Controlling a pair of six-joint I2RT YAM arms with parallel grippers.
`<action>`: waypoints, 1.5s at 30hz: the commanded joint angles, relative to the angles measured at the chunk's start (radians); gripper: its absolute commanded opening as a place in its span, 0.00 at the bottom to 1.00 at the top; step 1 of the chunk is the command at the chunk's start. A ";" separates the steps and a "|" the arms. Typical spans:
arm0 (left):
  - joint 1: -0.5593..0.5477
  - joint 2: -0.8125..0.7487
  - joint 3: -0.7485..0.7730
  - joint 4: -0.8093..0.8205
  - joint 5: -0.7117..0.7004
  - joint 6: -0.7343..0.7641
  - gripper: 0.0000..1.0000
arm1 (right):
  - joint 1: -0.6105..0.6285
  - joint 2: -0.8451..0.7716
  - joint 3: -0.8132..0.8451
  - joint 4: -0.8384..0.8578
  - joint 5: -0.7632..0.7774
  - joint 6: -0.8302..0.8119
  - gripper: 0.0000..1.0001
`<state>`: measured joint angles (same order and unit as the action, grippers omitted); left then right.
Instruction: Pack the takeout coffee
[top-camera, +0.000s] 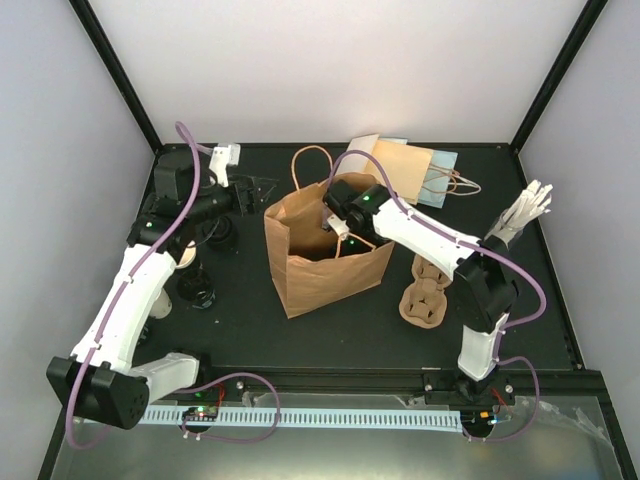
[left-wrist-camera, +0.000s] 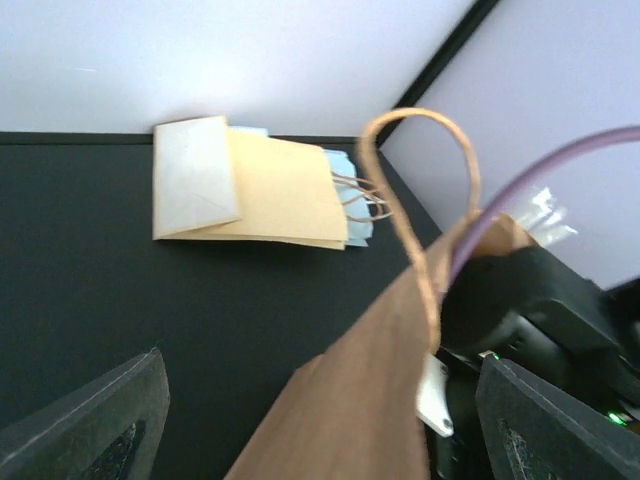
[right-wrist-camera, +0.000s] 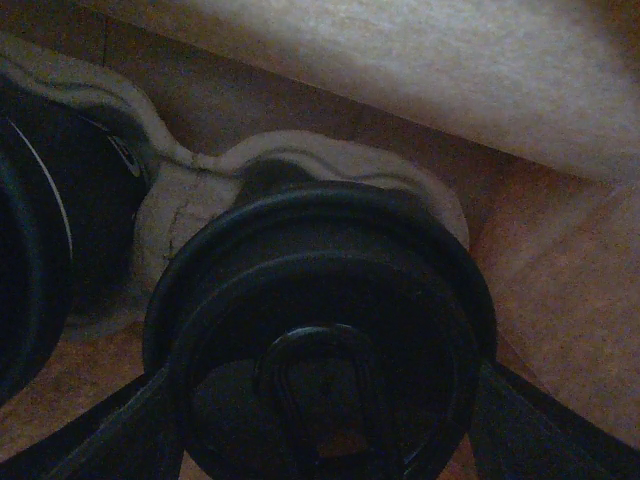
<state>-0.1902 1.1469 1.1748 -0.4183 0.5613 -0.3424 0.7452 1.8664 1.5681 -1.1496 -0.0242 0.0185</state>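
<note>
Cup (right-wrist-camera: 320, 330), black-lidded, in pulp carrier (right-wrist-camera: 190, 205)

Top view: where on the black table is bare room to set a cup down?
Bare: the near strip of black table in front of the standing brown paper bag. Crowded: left side, with dark round items beside the white left arm.

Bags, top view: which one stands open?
The brown bag in the centre: it stands upright with its mouth open and the right gripper inside it. The other bags lie folded flat at the back right.
</note>
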 joint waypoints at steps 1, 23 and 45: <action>0.004 -0.026 0.018 -0.019 0.152 0.053 0.87 | 0.011 0.149 -0.096 -0.047 0.007 0.043 0.31; -0.107 0.082 0.158 -0.283 0.131 0.283 0.79 | 0.111 0.107 -0.148 -0.009 0.088 0.089 0.33; -0.210 0.187 0.294 -0.425 -0.106 0.394 0.27 | 0.068 0.082 -0.034 -0.085 0.110 0.088 0.49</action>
<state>-0.3855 1.3373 1.4223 -0.8246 0.4904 0.0265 0.8265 1.8565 1.5665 -1.1385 0.0963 0.0906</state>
